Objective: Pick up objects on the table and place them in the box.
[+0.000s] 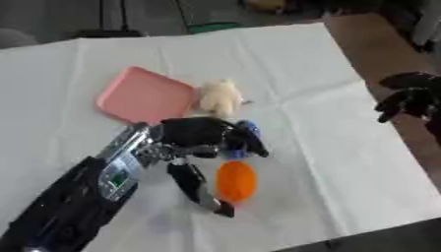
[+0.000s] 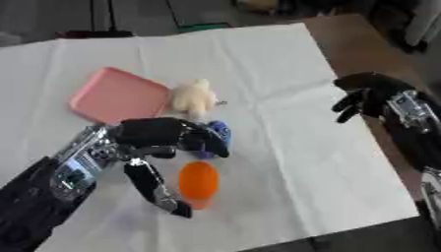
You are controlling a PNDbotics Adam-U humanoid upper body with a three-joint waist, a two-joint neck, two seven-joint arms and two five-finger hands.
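I have the left hand (image 1: pixel 203 140) over the middle of the tabletop (image 1: pixel 327 147), fingers open in front of a small blue object (image 2: pixel 219 133), thumb stretched toward me beside the orange ball (image 1: pixel 235 180). I judge this the pick-up step. Next comes a lift and carry left and far to the pink box (image 1: pixel 142 95), past the cream plush toy (image 1: pixel 220 97). My right hand (image 2: pixel 368 96) hangs curled, holding nothing, off the right edge.
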